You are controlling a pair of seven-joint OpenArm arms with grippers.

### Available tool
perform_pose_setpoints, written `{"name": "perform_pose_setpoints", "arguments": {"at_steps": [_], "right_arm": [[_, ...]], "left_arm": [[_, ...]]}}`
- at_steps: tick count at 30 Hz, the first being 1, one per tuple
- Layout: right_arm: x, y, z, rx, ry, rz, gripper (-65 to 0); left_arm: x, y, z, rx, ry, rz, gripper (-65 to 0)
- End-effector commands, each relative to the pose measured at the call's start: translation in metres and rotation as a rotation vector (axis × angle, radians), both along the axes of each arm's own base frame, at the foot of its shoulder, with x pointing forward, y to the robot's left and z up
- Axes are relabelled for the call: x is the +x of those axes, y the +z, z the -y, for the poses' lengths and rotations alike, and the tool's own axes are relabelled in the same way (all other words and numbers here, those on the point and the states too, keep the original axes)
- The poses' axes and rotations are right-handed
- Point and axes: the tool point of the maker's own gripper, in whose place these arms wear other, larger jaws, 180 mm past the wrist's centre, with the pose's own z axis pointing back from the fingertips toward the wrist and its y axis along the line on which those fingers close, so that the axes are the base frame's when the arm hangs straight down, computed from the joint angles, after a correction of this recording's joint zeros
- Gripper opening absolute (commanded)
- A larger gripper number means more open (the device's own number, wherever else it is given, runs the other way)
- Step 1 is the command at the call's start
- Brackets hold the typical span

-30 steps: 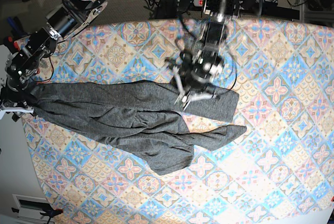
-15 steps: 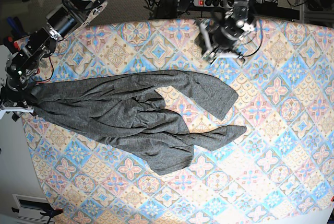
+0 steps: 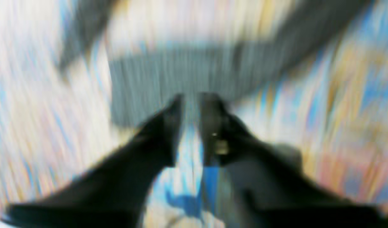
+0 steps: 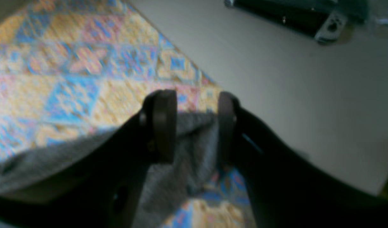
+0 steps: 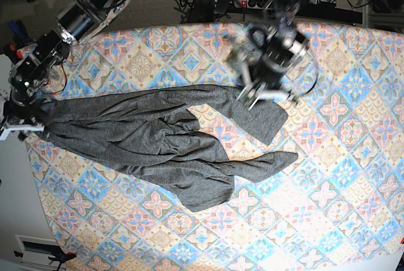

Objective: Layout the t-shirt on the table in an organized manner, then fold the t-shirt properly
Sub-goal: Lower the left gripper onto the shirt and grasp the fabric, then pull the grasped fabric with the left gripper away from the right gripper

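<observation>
Both arms are built of black and silver metal segments with black cables looped along them. The right arm's end effector has two dark, flat, rounded-tip fingers on black angled stems. The left arm's end effector looks much the same through heavy blur: two dark fingers, one bearing a small pale metal fitting. In the base view the left end effector shows pale finger parts below a round black and silver wrist.
</observation>
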Motion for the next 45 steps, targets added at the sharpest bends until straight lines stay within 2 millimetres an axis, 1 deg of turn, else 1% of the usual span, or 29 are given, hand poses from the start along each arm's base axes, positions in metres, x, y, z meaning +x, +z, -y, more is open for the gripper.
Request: {"name": "perform_pose_setpoints", "arguments": {"at_steps": [1, 3, 4, 5, 7, 9, 12, 14, 17, 20, 21, 24, 25, 27, 31, 33, 35, 37, 39, 41, 42, 44, 45], "right_arm": [[0.011, 0.021, -0.002, -0.046, 0.032, 0.054, -43.7], [0.011, 0.013, -0.01, -0.049, 0.06, 0.028, -43.7], [0.01, 0.009, -0.012, -0.049, 0.069, 0.013, -43.7], [0.007, 0.006, -0.013, -0.049, 0.071, 0.004, -43.7], [0.003, 0.001, -0.013, -0.048, 0.072, -0.011, -43.7], [0.0, 0.001, -0.013, -0.054, 0.072, -0.015, -43.7], [0.001, 0.013, -0.013, -0.076, 0.072, 0.008, -43.7], [0.001, 0.02, -0.013, -0.09, 0.074, 0.021, -43.7], [0.001, 0.023, -0.013, -0.097, 0.075, 0.027, -43.7], [0.001, 0.022, -0.013, -0.096, 0.075, 0.026, -43.7], [0.001, 0.022, -0.013, -0.096, 0.075, 0.026, -43.7], [0.001, 0.022, -0.013, -0.096, 0.075, 0.026, -43.7], [0.001, 0.022, -0.013, -0.096, 0.075, 0.026, -43.7], [0.001, 0.022, -0.013, -0.096, 0.075, 0.026, -43.7], [0.001, 0.022, -0.013, -0.096, 0.075, 0.026, -43.7], [0.001, 0.022, -0.013, -0.096, 0.075, 0.026, -43.7], [0.001, 0.022, -0.013, -0.096, 0.075, 0.026, -43.7], [0.001, 0.022, -0.013, -0.096, 0.075, 0.026, -43.7], [0.001, 0.022, -0.013, -0.096, 0.075, 0.026, -43.7], [0.001, 0.022, -0.013, -0.096, 0.075, 0.026, -43.7], [0.001, 0.022, -0.013, -0.096, 0.075, 0.026, -43.7], [0.001, 0.022, -0.013, -0.096, 0.075, 0.026, -43.7], [0.001, 0.022, -0.013, -0.096, 0.075, 0.024, -43.7]], "left_arm": [[0.008, 0.011, 0.01, -0.022, -0.011, 0.037, -44.0], [0.02, 0.013, 0.026, -0.003, -0.056, 0.043, -34.6], [0.025, 0.012, 0.038, 0.009, -0.093, 0.033, -31.7], [0.029, 0.01, 0.049, 0.027, -0.126, 0.018, -30.4], [0.037, 0.005, 0.063, 0.075, -0.171, -0.021, -30.0], [0.044, -0.002, 0.069, 0.107, -0.195, -0.057, -30.0], [0.054, -0.013, 0.073, 0.122, -0.212, -0.089, -30.0], [0.057, -0.019, 0.077, 0.114, -0.225, -0.111, -30.0], [0.061, -0.02, 0.089, 0.052, -0.248, -0.127, -30.0], [0.066, -0.017, 0.1, -0.019, -0.267, -0.134, -30.0], [0.067, -0.016, 0.103, -0.043, -0.269, -0.14, -30.0], [0.08, -0.011, 0.1, -0.135, -0.219, -0.145, -30.0], [0.083, -0.008, 0.103, -0.168, -0.215, -0.148, -30.0], [0.085, -0.01, 0.112, -0.224, -0.226, -0.176, -30.0], [0.081, -0.031, 0.123, -0.285, -0.234, -0.265, -30.0], [0.082, -0.036, 0.131, -0.335, -0.24, -0.281, -30.0], [0.078, -0.045, 0.137, -0.361, -0.245, -0.308, -30.0], [0.077, -0.053, 0.139, -0.362, -0.247, -0.338, -30.1], [0.071, -0.066, 0.14, -0.365, -0.245, -0.382, -30.2], [0.072, -0.07, 0.141, -0.362, -0.246, -0.399, -33.0], [0.073, -0.072, 0.142, -0.36, -0.247, -0.406, -36.3], [0.076, -0.073, 0.142, -0.357, -0.248, -0.412, -48.3], [0.08, -0.069, 0.142, -0.355, -0.25, -0.402, -56.7]]}}
